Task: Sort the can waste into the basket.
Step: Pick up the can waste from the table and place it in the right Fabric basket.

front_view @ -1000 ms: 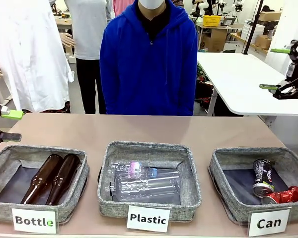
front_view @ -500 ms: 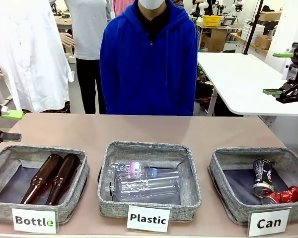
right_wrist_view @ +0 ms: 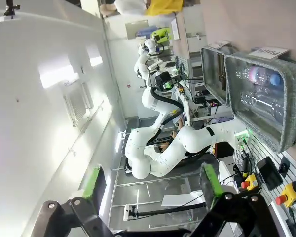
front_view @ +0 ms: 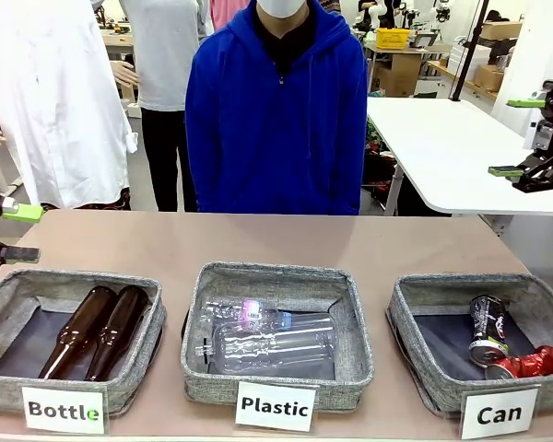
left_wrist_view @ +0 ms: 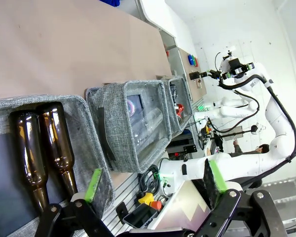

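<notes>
The grey Can basket [front_view: 461, 282] stands at the front right of the table with its white "Can" label [front_view: 499, 413]. Inside it lie a black printed can [front_view: 488, 324] and a dented red can [front_view: 527, 363]. High above the basket, off the table's right side, my right gripper [front_view: 516, 136] hangs open and empty. At the table's left edge my left gripper [front_view: 22, 233] is also open and empty. In the left wrist view the open left gripper [left_wrist_view: 155, 180] looks along the row of baskets, the Can basket [left_wrist_view: 173, 86] farthest. The right gripper [right_wrist_view: 152, 183] faces the room.
A Bottle basket [front_view: 74, 276] with two brown glass bottles [front_view: 97, 331] sits at the front left. A Plastic basket [front_view: 276, 273] with clear bottles [front_view: 272, 341] sits in the middle. A person in a blue hoodie [front_view: 276, 120] stands at the far side. Bare tabletop lies behind the baskets.
My right gripper has shifted slightly to the right and down, staying open. The left gripper, the cans and the baskets have not moved.
</notes>
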Robot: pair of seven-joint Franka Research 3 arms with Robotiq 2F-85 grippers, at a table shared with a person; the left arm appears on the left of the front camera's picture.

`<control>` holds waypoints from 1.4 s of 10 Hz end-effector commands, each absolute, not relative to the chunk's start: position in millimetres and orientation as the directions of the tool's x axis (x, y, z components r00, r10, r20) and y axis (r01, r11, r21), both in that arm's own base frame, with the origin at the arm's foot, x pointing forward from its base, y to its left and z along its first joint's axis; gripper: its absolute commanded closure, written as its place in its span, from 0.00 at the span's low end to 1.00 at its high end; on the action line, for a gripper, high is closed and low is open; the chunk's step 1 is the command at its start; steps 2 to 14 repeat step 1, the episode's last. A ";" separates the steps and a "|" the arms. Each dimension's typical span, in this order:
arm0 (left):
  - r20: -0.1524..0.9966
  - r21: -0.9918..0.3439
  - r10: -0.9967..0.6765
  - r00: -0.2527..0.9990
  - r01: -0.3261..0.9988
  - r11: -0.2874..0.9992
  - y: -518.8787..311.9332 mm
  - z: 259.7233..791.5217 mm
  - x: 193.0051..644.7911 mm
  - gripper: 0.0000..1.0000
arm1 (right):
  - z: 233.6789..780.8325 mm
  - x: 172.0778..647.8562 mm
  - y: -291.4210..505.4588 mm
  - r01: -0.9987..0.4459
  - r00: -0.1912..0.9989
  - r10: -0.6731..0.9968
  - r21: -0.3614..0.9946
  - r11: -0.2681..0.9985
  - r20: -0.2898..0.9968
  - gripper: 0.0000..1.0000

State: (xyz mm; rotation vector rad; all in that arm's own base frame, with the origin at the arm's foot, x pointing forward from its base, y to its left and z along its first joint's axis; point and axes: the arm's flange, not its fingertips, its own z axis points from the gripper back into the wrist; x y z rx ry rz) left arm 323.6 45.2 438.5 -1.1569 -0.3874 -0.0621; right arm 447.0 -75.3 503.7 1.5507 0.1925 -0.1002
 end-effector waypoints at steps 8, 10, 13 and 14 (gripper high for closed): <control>0.349 -0.877 0.152 0.925 0.265 0.402 45.8 436.4 322.5 0.00 | 506.2 448.0 -78.3 0.162 0.984 0.070 0.987 0.022 -0.163 0.00; 0.349 -0.877 0.152 0.925 0.265 0.402 45.8 436.4 322.5 0.00 | 506.2 448.0 -78.3 0.162 0.984 0.070 0.987 0.022 -0.163 0.00; 0.349 -0.877 0.152 0.925 0.265 0.402 45.8 436.4 322.5 0.00 | 506.2 448.0 -78.3 0.162 0.984 0.070 0.987 0.022 -0.163 0.00; 0.349 -0.877 0.152 0.925 0.265 0.402 45.8 436.4 322.5 0.00 | 506.2 448.0 -78.3 0.162 0.984 0.070 0.987 0.022 -0.163 0.00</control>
